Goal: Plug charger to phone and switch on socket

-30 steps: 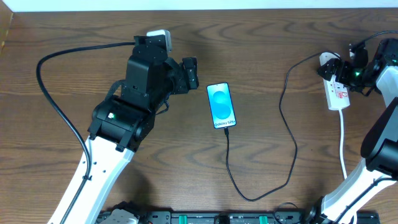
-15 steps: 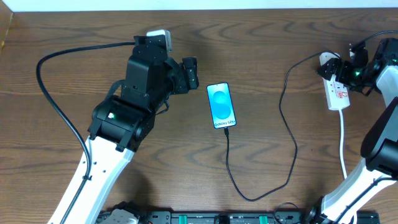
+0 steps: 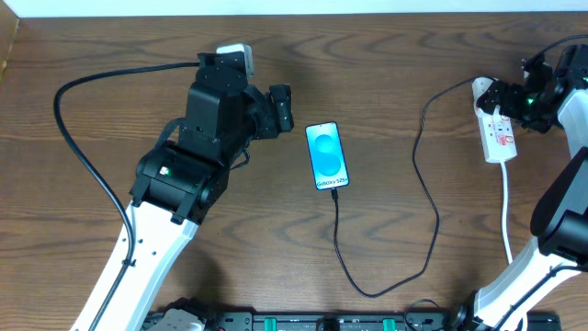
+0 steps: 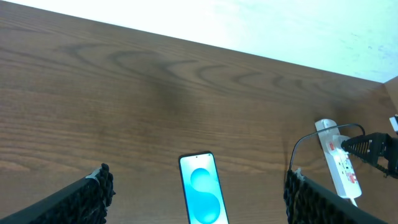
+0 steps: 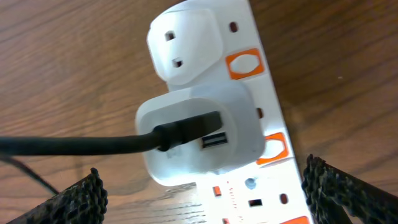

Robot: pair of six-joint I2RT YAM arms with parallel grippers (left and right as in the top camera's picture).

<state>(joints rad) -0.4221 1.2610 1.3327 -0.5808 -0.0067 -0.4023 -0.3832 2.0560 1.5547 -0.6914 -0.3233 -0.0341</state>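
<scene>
Step in hand: the phone end looks done, so what remains is the switch on the socket
Phone [image 3: 328, 155]: flat on the surface mid-scene, screen lit, long axis running near to far, slightly tilted
Charger [image 5: 74, 146]: thin black cable meets the phone's near end, loops toward the near edge, then climbs to the socket; it appears seated in the phone, though the tip is too small to be sure
Socket [image 3: 497, 131]: far right, long axis also roughly near to far, white cord [image 3: 505, 211] trailing from its near end
Right pincer [image 3: 501, 97]: released, jaws wide, grasping nothing, hovering over the socket's far end; much the nearer arm
Left pincer [image 3: 280, 108]: released and empty, just left of the phone, well apart from the socket
Outlets: the end one holds a white plug [image 5: 186, 43]; the next holds a white adapter [image 5: 199, 134] with the cable in one port, the other port empty
Switch [image 5: 273, 148]: orange rocker just beside the adapter, likely the one to press
Risk: wide jaws may nudge the adapter instead
</scene>
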